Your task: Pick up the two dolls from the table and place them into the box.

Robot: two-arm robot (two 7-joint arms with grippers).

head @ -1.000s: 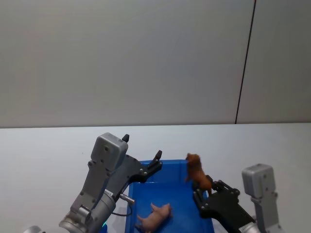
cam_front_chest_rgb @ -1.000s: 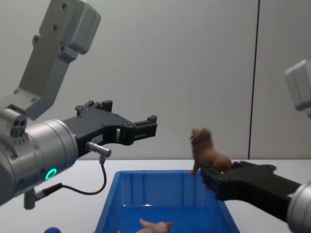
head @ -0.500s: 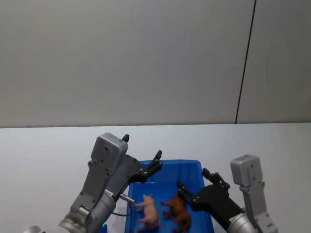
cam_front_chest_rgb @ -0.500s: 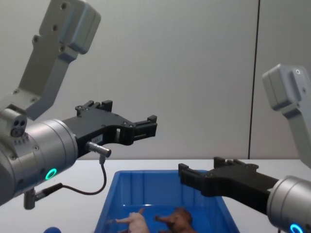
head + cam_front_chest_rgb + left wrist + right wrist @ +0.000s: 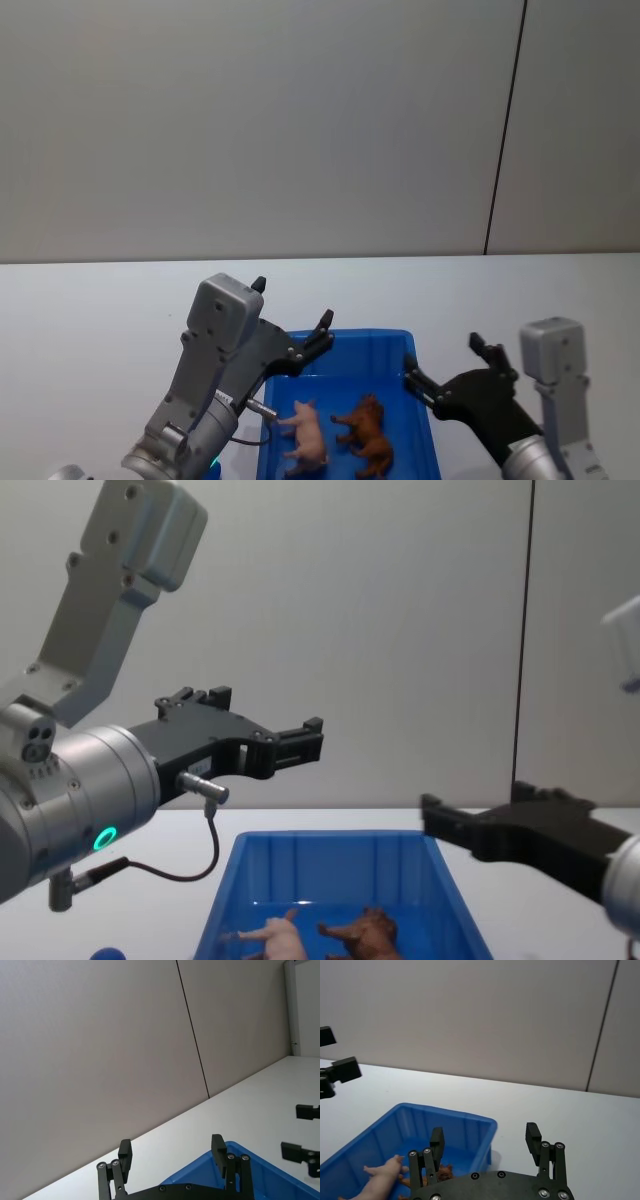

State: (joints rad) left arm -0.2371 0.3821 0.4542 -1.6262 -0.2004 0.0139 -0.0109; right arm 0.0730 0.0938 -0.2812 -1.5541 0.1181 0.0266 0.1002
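Note:
Both dolls lie inside the blue box (image 5: 395,338): the pale pink doll (image 5: 305,432) on the left and the reddish-brown doll (image 5: 367,437) beside it on the right. In the chest view the pink doll (image 5: 275,937) and brown doll (image 5: 365,932) rest on the floor of the box (image 5: 330,837). My right gripper (image 5: 445,360) hovers open and bare just outside the box's right rim. My left gripper (image 5: 292,303) stays open and bare above the box's back left corner. The right wrist view looks past the right gripper (image 5: 485,1137) at the box (image 5: 445,1110) and the pink doll (image 5: 382,1180).
The white table (image 5: 100,320) spreads around the box, with a grey wall behind it. A small blue round object (image 5: 105,952) sits on the table left of the box. The left wrist view shows my left gripper (image 5: 171,1147) over the box's edge (image 5: 240,1170).
One second ago my right gripper held the brown doll over the box's right rim. It let go, the doll dropped in beside the pink one, and the gripper drew back right.

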